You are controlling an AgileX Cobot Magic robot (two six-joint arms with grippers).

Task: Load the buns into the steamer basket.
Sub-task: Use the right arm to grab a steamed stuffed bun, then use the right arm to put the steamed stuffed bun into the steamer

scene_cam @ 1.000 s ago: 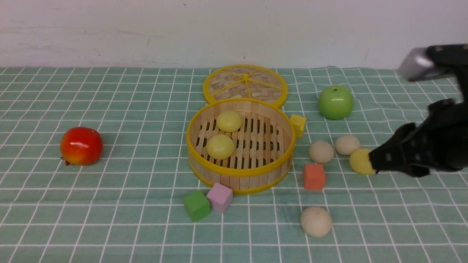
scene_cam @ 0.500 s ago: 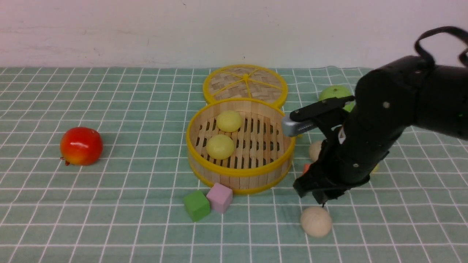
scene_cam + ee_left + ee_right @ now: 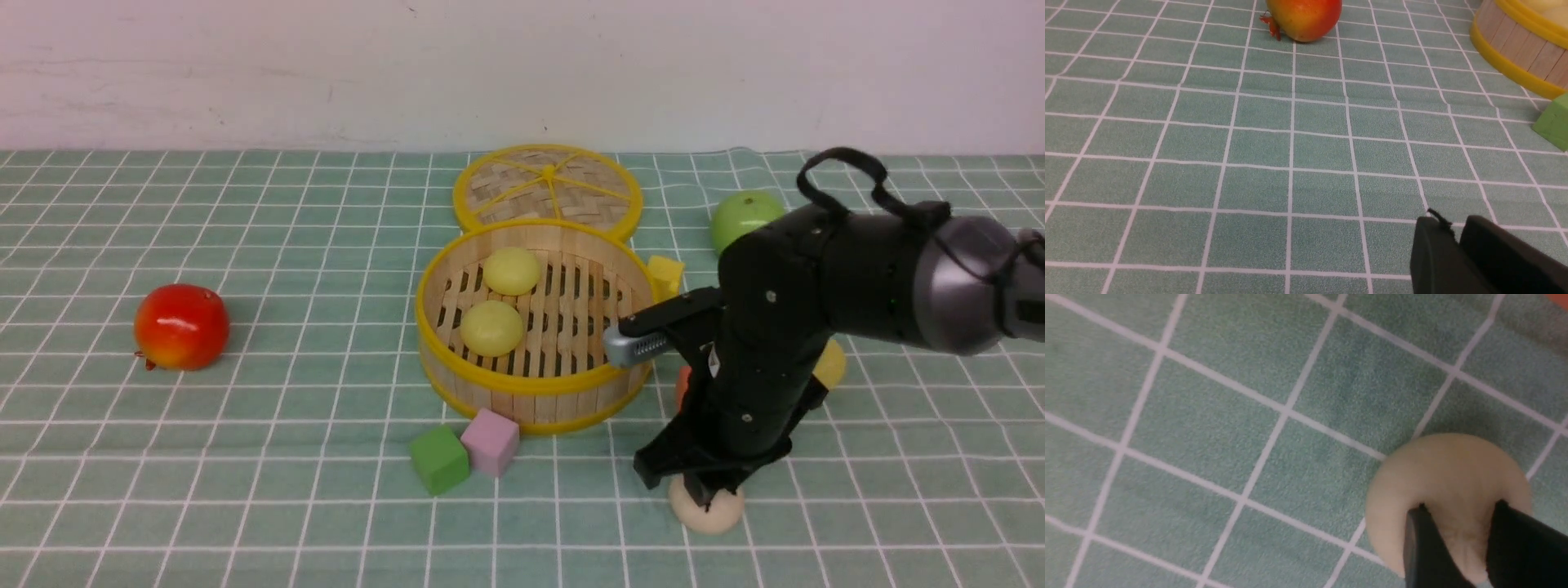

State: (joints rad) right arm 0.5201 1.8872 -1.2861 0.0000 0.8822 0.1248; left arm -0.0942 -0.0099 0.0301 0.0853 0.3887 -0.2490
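- Counting what is done: two pale yellow buns (image 3: 491,327) already lie on the floor of the steamer basket (image 3: 535,390), which stands ahead of the right gripper (image 3: 700,495) and off to its left, near but not touching.
- Directly under that gripper a cream bun (image 3: 709,514) sits on the green checked cloth (image 3: 286,506), outside the basket.
- In the right wrist view the two dark fingers (image 3: 1423,547) stand apart over the top of this bun, with its pale surface showing between them. I judge them released, not yet clenched on it.
- Whether the fingertips already touch the bun cannot be told.
- Just beyond the right arm, on its right side, a slice of another yellow bun (image 3: 831,365) shows on the cloth, so it also remains to be moved.
- The arm covers the cloth past the gripper, so any further buns there are hidden.
- The left gripper (image 3: 1453,225) hangs over bare cloth with nothing between its fingers. They lie close together, and I cannot tell if they are fully clenched.
- From it, the red pomegranate (image 3: 1303,18) is well ahead, and the basket and a green cube (image 3: 1553,121) lie off to one side.
- My judgement: the task is early to midway, with two buns in, at least two out, and the pick-up of the cream one about to begin.
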